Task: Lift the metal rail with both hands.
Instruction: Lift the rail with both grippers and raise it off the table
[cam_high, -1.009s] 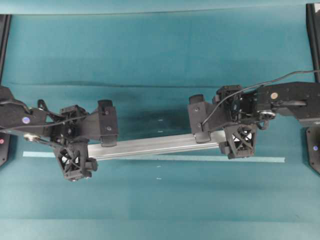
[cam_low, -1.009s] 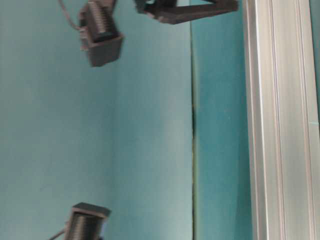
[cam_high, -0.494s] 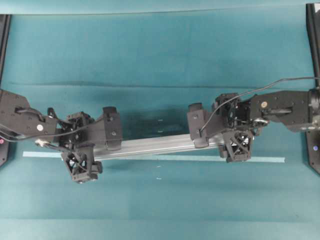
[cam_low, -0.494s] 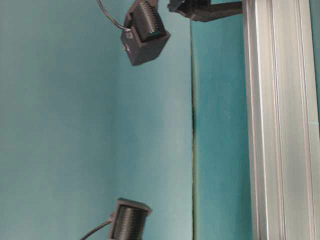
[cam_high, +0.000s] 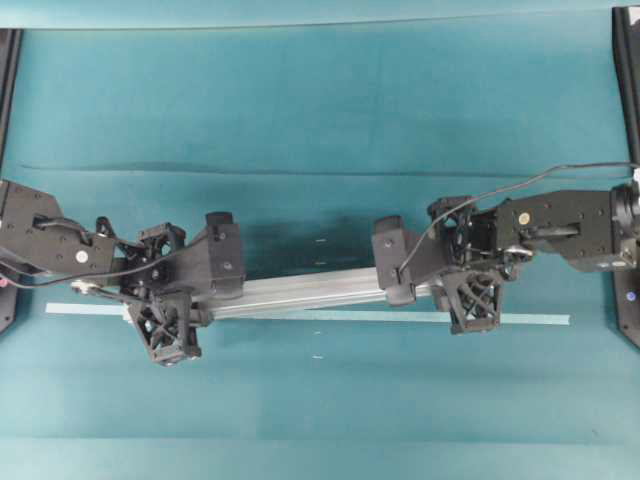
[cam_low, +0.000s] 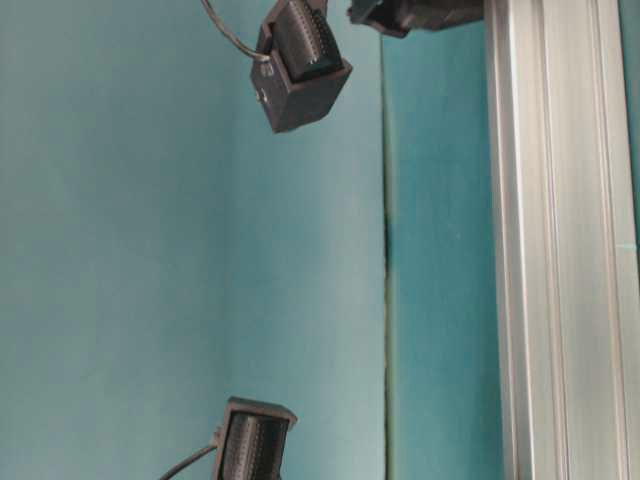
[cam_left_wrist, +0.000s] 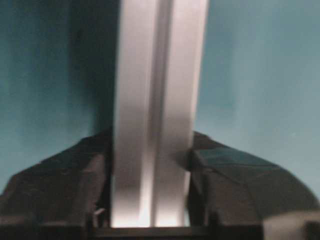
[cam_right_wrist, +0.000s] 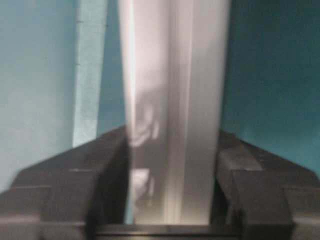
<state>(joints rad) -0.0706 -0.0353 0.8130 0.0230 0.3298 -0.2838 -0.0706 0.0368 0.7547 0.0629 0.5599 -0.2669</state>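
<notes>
The metal rail (cam_high: 310, 288) lies across the middle of the teal cloth, its right end slightly higher in the overhead view. My left gripper (cam_high: 193, 293) grips its left end, one finger on each side. My right gripper (cam_high: 436, 283) grips its right end the same way. In the left wrist view the rail (cam_left_wrist: 152, 125) runs between both fingers (cam_left_wrist: 75, 190) of the left gripper (cam_left_wrist: 150, 200), which press on its sides. In the right wrist view the rail (cam_right_wrist: 172, 125) sits between the closed fingers (cam_right_wrist: 250, 190) of the right gripper (cam_right_wrist: 170, 200). The table-level view shows the rail (cam_low: 560, 250) along its right side. Whether the rail is off the cloth cannot be told.
A thin pale tape strip (cam_high: 350, 317) lies on the cloth just in front of the rail and also shows in the right wrist view (cam_right_wrist: 90, 75). Black frame posts stand at the far corners (cam_high: 10, 80) (cam_high: 626, 80). A cloth fold (cam_high: 300, 172) runs behind the rail.
Both grippers have closed in on the rail's ends. The left arm has slid right along it and the right gripper has moved toward the front. The rail has kept the same slant.
</notes>
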